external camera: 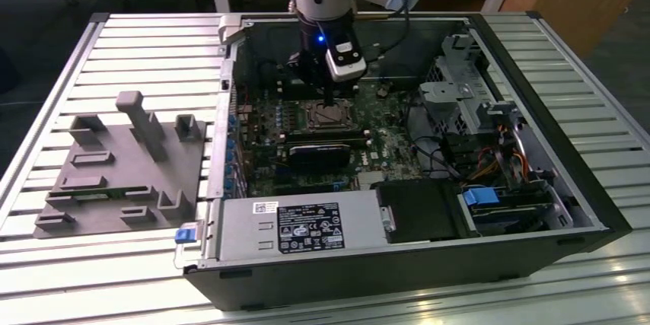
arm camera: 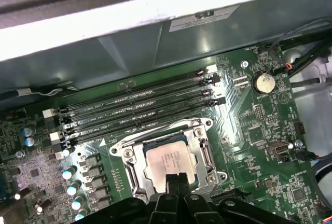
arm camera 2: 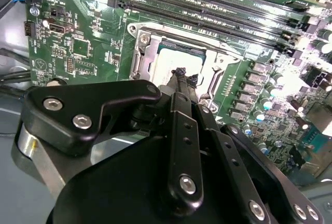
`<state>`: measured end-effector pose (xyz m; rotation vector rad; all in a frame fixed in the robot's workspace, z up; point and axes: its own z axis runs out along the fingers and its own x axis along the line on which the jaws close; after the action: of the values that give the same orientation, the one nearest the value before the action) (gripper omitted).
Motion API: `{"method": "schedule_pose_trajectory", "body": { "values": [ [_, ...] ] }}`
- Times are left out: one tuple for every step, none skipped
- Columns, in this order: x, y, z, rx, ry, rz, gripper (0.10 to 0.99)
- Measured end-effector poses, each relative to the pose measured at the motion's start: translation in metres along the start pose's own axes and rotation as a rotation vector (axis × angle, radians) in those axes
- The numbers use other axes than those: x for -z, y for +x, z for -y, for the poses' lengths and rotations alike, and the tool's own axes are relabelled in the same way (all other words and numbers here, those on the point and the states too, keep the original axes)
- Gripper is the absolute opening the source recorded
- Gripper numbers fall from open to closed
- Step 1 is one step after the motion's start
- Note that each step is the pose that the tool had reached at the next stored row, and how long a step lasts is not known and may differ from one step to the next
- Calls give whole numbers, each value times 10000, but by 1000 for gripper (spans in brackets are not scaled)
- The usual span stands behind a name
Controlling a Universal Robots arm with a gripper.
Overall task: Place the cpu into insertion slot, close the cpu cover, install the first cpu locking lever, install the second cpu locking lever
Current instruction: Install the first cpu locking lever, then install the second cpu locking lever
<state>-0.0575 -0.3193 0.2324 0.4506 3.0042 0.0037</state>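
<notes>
In the exterior view, a grey fixture block [external camera: 122, 165] lies at nine o'clock of the open computer case [external camera: 406, 264]. The gripper [external camera: 333, 100] hangs straight down over the insertion slot [external camera: 328, 116] on the green motherboard [external camera: 391, 154]. In both wrist views the cpu [arm camera: 168, 159] lies flat in the slot, square, silver top up, the cpu cover [arm camera: 199, 154] around it. The fingers [arm camera 2: 181, 76] are pinched nearly together on the chip's edge, gripping nothing I can make out. The memory slots [arm camera: 140, 105] run at twelve o'clock of the socket in the first wrist view.
</notes>
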Motion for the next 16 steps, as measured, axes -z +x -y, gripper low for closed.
{"method": "schedule_pose_trajectory", "body": {
  "values": [
    [0, 0, 0, 0, 0, 0, 106],
    [1, 0, 0, 0, 2, 0, 106],
    [1, 0, 0, 0, 2, 0, 106],
    [1, 0, 0, 0, 3, 0, 106],
    [1, 0, 1, 0, 4, 0, 106],
    [1, 0, 1, 1, 4, 0, 106],
    [1, 0, 0, 0, 4, 0, 106],
    [1, 0, 1, 1, 4, 0, 106],
    [1, 0, 0, 0, 4, 0, 106],
    [1, 0, 1, 0, 4, 0, 106],
    [1, 0, 1, 1, 5, 0, 106],
    [1, 0, 2, 0, 4, 0, 106],
    [1, -1, 6, 0, 5, 0, 106],
    [1, -3, 11, 1, 5, 0, 106],
    [1, -5, 18, 1, 5, 0, 106],
    [1, -8, 28, 1, 5, 0, 106]
  ]
}}
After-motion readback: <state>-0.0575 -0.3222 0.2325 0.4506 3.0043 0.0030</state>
